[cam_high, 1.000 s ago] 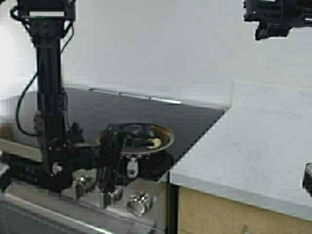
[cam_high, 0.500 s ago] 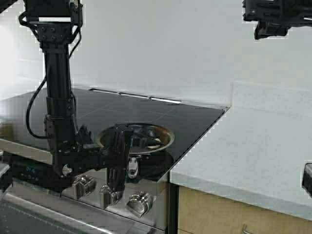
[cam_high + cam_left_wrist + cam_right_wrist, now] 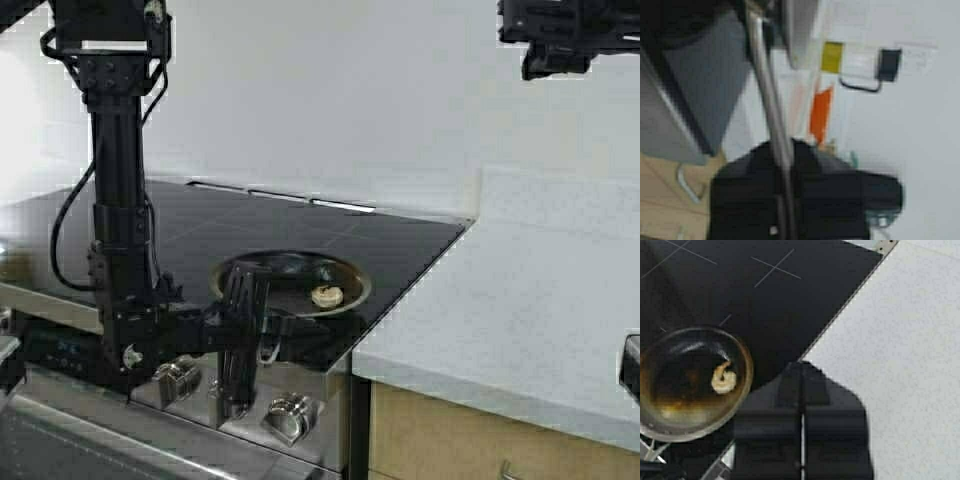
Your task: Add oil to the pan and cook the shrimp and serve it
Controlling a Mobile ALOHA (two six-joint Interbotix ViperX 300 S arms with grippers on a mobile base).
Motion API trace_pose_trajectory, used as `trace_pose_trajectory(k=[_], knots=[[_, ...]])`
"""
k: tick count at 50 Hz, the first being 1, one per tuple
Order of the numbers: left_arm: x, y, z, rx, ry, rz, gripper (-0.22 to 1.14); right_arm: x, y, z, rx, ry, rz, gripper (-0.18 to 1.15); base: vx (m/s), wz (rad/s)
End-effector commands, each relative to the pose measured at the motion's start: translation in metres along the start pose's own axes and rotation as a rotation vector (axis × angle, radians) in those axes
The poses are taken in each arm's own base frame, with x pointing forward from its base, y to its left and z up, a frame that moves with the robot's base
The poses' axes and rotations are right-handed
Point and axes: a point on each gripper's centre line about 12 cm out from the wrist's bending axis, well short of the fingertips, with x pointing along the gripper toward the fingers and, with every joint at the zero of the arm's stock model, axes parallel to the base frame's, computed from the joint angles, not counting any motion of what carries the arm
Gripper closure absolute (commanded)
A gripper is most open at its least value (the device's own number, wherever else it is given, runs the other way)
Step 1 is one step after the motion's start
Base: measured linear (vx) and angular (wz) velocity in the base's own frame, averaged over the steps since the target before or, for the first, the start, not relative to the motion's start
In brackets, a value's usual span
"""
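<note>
The black cooktop (image 3: 300, 235) adjoins the white tabletop (image 3: 520, 300) at its left edge. The pan (image 3: 290, 283) sits at the cooktop's front right corner, the shrimp (image 3: 326, 295) inside it. The left gripper (image 3: 262, 335) is clamped on the pan handle (image 3: 771, 115). The right gripper (image 3: 801, 440), raised above the tabletop, has its fingers together.

Pale cream shrimp (image 3: 326, 295) in dark-centred steel pan (image 3: 352, 277) on black cooktop (image 3: 200, 230).

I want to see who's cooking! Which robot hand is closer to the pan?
The left. The left gripper is right at the near edge of the pan, closed on its handle. The right gripper hangs high above the counter, far away.
</note>
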Motion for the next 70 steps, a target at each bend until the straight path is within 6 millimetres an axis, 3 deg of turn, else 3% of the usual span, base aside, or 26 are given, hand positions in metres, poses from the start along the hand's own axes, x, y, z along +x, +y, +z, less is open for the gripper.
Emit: trace_pose_trajectory(k=[1,29,58,70], knots=[[0.006,-0.028,0.007,0.035,-0.011,-0.091,0.90,0.000,0.002,0.012,-0.002,-0.035,0.006,0.92,0.00,0.04],[-0.004,-0.076,0.005,0.054,-0.029,-0.159,0.89,0.001,0.004,0.020,0.009,-0.031,0.017,0.92,0.00,0.13],[-0.017,-0.088,0.001,0.046,-0.053,-0.146,0.89,0.001,0.007,0.026,0.010,-0.031,0.025,0.92,0.00,0.35],[-0.014,-0.092,0.005,0.051,-0.067,-0.161,0.89,0.002,0.007,0.028,0.004,-0.036,0.025,0.92,0.00,0.37]])
